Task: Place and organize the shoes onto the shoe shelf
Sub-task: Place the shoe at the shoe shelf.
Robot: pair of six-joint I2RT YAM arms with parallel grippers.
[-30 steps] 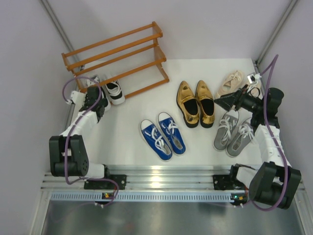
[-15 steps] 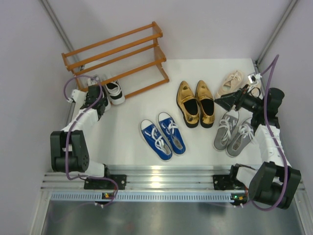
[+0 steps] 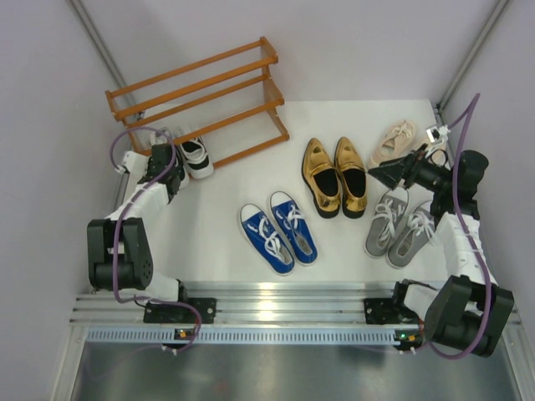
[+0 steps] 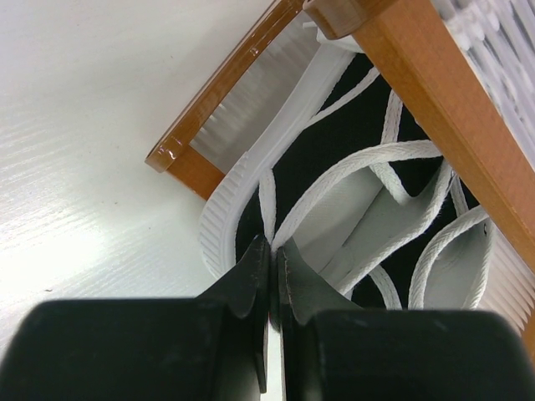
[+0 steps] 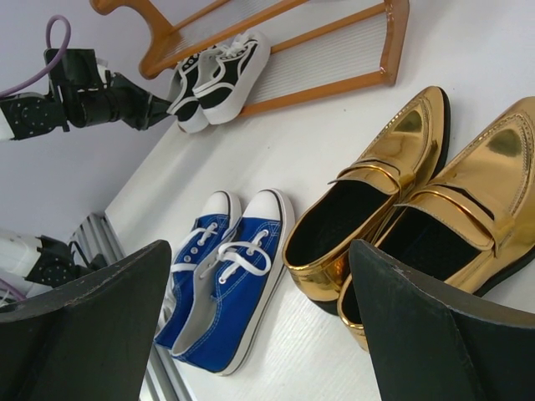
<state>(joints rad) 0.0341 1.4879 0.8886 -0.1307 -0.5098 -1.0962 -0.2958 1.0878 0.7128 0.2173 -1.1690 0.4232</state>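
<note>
At the shelf point(image 3: 196, 88) foot, left hand point(image 4: 272, 247) stays shut, barely shifting, against the black-and-white sneakers point(image 4: 334, 150). Pair looks racked; right hand point(image 5: 261, 251) open, idle.

A white, faintly grained surface point(image 3: 209, 251) sits between pale lilac walls point(image 3: 359, 42), with grey metal posts point(image 3: 94, 38) in the back corners and an aluminium rail point(image 3: 284, 294) along its near edge.

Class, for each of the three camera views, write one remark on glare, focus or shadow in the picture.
Top external: soft, even light with only faint shadows, and a bright glare patch on the metal rail. Left wrist: the black-and-white sneaker and its laces are crisp, while the left gripper's fingers are dark and show little detail. Right wrist: strong highlights on the gold loafers; the right gripper's fingers are blurred and underlit.
</note>
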